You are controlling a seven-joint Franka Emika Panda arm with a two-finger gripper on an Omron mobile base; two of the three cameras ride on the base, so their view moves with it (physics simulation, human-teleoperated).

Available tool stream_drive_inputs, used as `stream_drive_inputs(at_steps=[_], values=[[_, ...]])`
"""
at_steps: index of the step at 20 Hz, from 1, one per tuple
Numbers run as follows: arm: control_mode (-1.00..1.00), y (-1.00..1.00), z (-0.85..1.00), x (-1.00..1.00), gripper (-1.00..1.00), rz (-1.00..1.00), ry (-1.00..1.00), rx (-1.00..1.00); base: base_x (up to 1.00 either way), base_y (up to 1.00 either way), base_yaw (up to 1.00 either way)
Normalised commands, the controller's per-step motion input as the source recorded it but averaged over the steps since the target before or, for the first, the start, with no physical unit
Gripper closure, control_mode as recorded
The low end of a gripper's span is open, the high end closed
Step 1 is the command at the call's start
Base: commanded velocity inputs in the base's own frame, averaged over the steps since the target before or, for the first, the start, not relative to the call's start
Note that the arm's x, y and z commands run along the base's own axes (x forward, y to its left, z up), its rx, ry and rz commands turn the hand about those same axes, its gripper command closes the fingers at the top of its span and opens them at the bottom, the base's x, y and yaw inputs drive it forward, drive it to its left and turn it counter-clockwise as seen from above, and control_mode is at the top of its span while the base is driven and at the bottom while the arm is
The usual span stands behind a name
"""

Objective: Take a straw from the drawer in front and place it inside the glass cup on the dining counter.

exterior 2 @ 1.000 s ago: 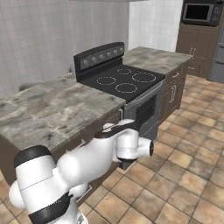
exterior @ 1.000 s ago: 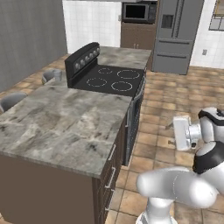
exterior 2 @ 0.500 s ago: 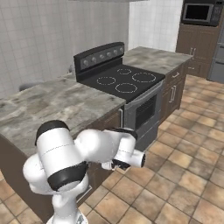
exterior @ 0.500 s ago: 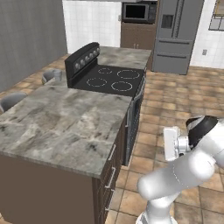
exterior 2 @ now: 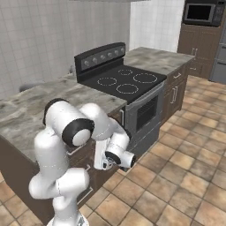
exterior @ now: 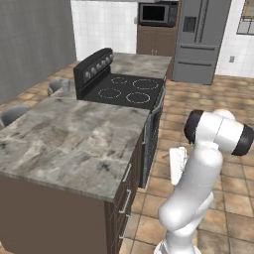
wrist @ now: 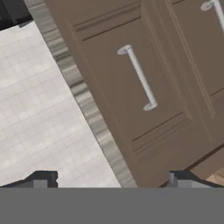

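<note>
My gripper point(wrist: 111, 181) is open, its two dark fingertips point(wrist: 41, 180) wide apart with nothing between them. It faces a shut dark brown drawer front point(wrist: 118, 96) with a silver handle point(wrist: 139, 78), a short way off. From the right base view, the hand point(exterior 2: 106, 155) hangs low beside the dining counter's base. The grey veined dining counter point(exterior: 64, 144) spreads to the left of the arm. A small grey tumbler, probably the glass cup point(exterior: 64, 85), stands at the counter's far edge by the stove. The straw is hidden.
A black stovetop point(exterior: 126, 92) with an oven front adjoins the counter on its far side. A second drawer handle point(wrist: 214, 8) shows beside the first. Grey stool seats point(exterior: 12, 114) stand past the counter's left edge. Tiled floor point(exterior 2: 176, 176) lies open to the right.
The arm has swung down and in toward the counter's base, bringing the hand low in front of the drawer fronts. The jaws have stayed wide.
</note>
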Motion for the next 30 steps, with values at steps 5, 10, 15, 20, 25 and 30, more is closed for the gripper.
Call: stream_drive_inputs(at_steps=[5, 10, 15, 20, 25, 30], values=[[-1.00, 0.29, -0.49, 0.41, -1.00, 0.03, 0.07, 0.11, 0.00, 0.00, 0.00], [-1.00, 0.22, -0.46, 0.29, -1.00, 0.04, 0.01, 0.12, 0.00, 0.00, 0.00], [-1.00, 0.19, -0.26, 0.17, -1.00, 0.03, -0.01, 0.10, 0.00, 0.00, 0.00], [-1.00, 0.18, -0.18, 0.25, -1.00, 0.04, -0.08, 0.01, 0.00, 0.00, 0.00], [-1.00, 0.23, -0.18, 0.31, -1.00, 0.07, -0.14, 0.00, 0.00, 0.00, 0.00], [-1.00, 0.23, -0.16, 0.25, -1.00, 0.04, -0.11, 0.00, 0.00, 0.00, 0.00]])
